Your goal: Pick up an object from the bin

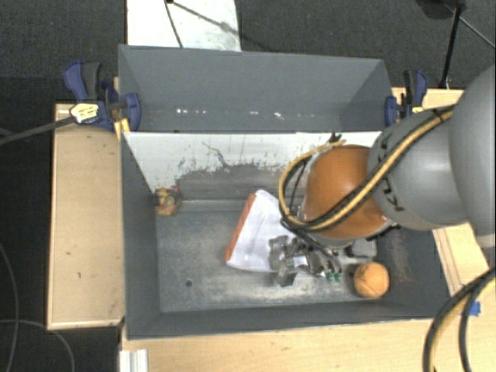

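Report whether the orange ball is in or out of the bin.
In: the orange ball lies on the bin floor, by its front wall.

A flat white packet [249, 237] with an orange strip along its left edge lies at a slant in the middle of the bin [194, 281] floor, its lower right corner right by the end effector [298, 263]. A small round orange ball [370, 280] sits near the front right corner. A tiny yellow-brown thing [165, 201] lies by the left wall

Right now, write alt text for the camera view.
The gripper is low in the grey bin, at the edge of an orange-edged white packet. An orange ball lies right of it; a small brownish thing sits far left.
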Tool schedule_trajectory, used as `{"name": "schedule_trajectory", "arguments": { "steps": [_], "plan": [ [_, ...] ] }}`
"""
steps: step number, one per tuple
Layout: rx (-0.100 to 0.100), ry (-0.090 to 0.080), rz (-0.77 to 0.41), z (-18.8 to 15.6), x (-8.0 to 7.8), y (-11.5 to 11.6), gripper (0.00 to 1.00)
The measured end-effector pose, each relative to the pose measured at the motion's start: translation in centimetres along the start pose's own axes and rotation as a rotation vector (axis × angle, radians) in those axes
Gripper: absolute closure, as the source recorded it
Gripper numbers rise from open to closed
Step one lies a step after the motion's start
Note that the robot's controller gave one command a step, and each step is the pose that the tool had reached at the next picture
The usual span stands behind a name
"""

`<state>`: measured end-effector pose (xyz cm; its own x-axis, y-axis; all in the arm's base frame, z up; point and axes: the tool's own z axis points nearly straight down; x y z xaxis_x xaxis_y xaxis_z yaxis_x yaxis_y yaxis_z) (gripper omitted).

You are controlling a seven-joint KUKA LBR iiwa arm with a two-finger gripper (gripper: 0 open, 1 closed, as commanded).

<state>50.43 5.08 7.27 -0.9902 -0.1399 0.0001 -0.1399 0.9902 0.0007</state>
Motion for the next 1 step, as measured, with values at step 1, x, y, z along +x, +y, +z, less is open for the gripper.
{"name": "schedule_trajectory", "arguments": {
  "steps": [1],
  "plan": [
    [0.0,-0.002,0.077,-19.74,-1.6,1.56,1.0]
  ]
}}
